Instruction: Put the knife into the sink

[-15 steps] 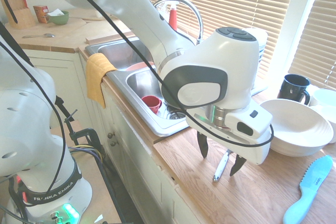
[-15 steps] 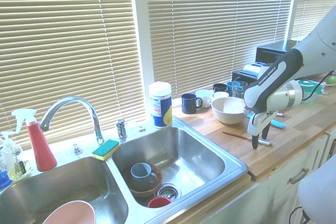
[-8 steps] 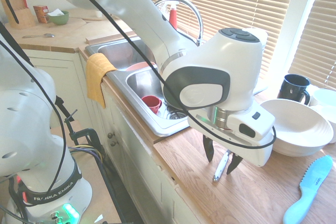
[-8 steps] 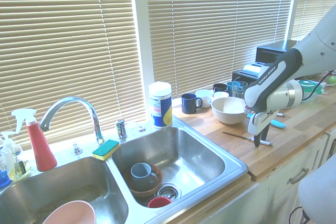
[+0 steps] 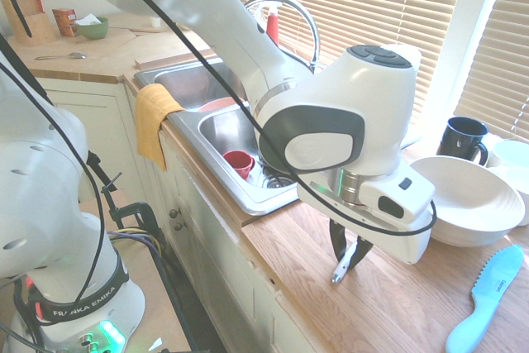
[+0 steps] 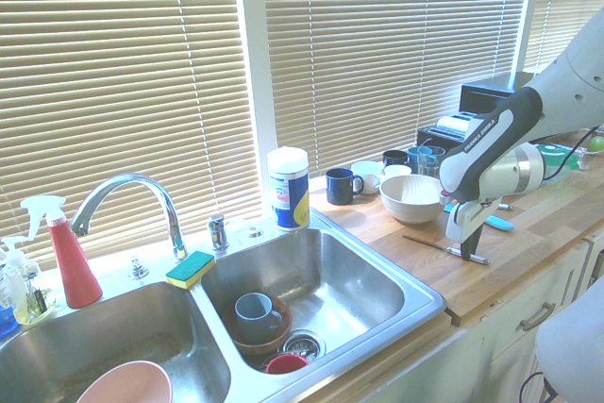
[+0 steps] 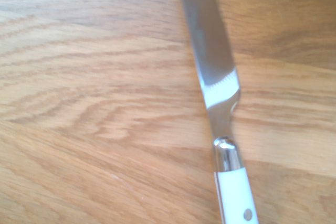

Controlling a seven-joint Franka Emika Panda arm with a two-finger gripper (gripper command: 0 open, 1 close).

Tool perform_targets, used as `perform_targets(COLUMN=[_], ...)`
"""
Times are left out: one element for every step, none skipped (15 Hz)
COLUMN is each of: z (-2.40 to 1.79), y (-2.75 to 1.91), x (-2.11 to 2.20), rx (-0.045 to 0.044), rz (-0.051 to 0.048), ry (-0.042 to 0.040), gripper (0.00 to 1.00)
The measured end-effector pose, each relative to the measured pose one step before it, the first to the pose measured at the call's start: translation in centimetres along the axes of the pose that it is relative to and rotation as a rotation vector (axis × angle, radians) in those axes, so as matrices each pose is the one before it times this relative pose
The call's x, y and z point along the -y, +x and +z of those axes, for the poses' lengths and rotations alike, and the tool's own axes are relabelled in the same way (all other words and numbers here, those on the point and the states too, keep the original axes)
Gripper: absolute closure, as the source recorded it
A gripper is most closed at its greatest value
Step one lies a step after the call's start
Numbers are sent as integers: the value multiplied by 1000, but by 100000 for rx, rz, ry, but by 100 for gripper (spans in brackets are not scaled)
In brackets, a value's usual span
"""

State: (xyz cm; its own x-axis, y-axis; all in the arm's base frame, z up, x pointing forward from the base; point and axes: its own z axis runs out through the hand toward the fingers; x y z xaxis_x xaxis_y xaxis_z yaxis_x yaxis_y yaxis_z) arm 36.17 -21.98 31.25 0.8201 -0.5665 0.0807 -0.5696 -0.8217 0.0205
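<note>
Knife (image 5: 341, 268) lies on countertop (image 5: 397, 303), gripper (image 5: 349, 255) astride.

Arm (image 5: 207, 6): glossy white shell, rounded segments, dark grey joint bands and caps. Black cable runs along the links and loops under the wrist. Base ring printed "FRANKA EMIKA", green light below it. Gripper (image 5: 348, 259): white housing, two black fingers (image 5: 337, 241).

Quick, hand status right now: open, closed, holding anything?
Hand: fingers nearly together around the knife, which lies on the counter; firm grip cannot be told.
</note>
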Motion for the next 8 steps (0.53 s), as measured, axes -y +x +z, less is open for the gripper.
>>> perform_targets(z=[-39,-54,-8,-2,-12,-24,-27,-140], y=[12,20,4,0,-4,-69,-193,-254], x=[-2,-51,-39,-4,-4,3,69,215], rx=[-127,-204,-25,-3,0,582,1572,1797], rz=[8,83,90,10,6,95,148,-280], ry=[28,13,4,0,4,194,665,1094], gripper=[100,100,100,100,100,100,100,100])
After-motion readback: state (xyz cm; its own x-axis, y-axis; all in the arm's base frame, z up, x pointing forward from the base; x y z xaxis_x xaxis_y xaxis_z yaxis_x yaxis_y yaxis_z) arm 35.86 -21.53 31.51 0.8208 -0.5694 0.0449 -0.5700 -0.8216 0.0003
